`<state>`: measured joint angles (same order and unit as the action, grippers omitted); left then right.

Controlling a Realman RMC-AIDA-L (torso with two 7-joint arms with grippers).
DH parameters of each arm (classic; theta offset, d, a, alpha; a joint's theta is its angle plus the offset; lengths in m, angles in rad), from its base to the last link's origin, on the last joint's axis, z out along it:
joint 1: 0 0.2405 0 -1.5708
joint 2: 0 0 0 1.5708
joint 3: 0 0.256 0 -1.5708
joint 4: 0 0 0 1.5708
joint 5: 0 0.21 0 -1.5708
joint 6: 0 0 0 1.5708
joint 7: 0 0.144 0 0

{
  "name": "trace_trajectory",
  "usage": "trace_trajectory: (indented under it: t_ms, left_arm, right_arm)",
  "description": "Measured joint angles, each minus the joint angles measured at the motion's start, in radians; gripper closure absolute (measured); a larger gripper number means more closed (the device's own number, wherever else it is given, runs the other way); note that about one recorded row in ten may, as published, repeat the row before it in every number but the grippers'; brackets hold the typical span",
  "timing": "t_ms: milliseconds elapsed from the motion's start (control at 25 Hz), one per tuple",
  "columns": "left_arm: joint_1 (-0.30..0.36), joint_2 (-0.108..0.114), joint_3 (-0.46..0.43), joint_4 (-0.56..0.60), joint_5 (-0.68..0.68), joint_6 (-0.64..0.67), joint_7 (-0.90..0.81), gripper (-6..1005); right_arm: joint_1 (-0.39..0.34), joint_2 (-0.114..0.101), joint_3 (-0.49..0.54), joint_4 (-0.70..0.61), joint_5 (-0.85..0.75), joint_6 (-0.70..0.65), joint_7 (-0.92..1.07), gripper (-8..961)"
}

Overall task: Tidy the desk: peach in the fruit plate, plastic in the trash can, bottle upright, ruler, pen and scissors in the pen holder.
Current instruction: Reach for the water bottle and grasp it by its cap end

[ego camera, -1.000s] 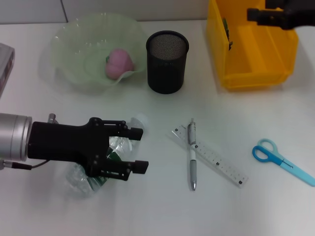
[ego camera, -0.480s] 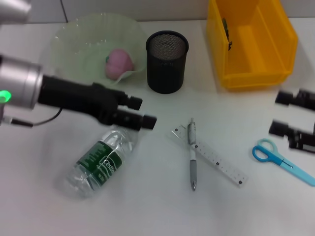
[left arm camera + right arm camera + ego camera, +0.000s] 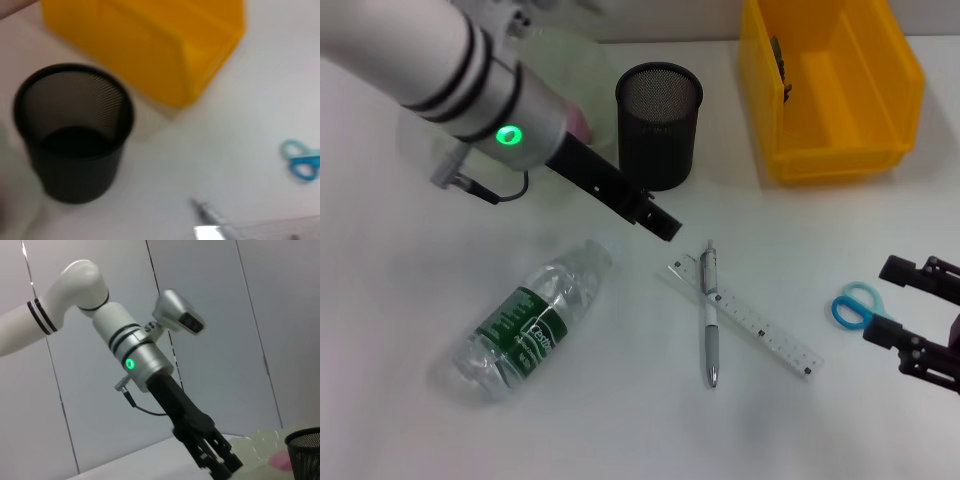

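The clear bottle (image 3: 525, 320) with a green label lies on its side at the front left. The pen (image 3: 710, 312) lies across the ruler (image 3: 750, 322) in the middle. My left gripper (image 3: 660, 222) is open and empty, above the table between the black mesh pen holder (image 3: 660, 125) and the pen. My right gripper (image 3: 880, 302) is open over the blue scissors (image 3: 850, 305); their blades are hidden under it. The peach (image 3: 582, 125) is mostly hidden behind my left arm, in the green fruit plate (image 3: 565, 50). The left wrist view shows the pen holder (image 3: 72, 135) and the scissors (image 3: 300, 160).
A yellow bin (image 3: 830, 85) stands at the back right with a small dark item (image 3: 780, 65) against its inner wall. It also shows in the left wrist view (image 3: 150, 45). My left arm (image 3: 470, 70) reaches across the plate.
My left gripper has left the bottle and swung up and right toward the pen holder. My right gripper has come from the yellow bin down over the scissors. The bottle still lies flat.
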<state>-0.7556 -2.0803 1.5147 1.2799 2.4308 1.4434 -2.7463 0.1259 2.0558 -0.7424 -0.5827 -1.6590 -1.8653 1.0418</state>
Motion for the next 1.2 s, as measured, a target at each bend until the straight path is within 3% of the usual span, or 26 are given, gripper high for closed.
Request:
trace_trajectory:
  t_ms: [360, 1200]
  left_arm:
    - [0.007, 0.000, 0.081, -0.073, 0.102, -0.106, -0.071, 204]
    - [0.005, 0.000, 0.160, -0.212, 0.111, -0.203, -0.060, 231]
  right_arm:
    - [-0.003, -0.001, 0.000, 0.012, 0.000, 0.000, -0.009, 252]
    - [0.013, 0.006, 0.000, 0.031, -0.008, 0.020, -0.012, 252]
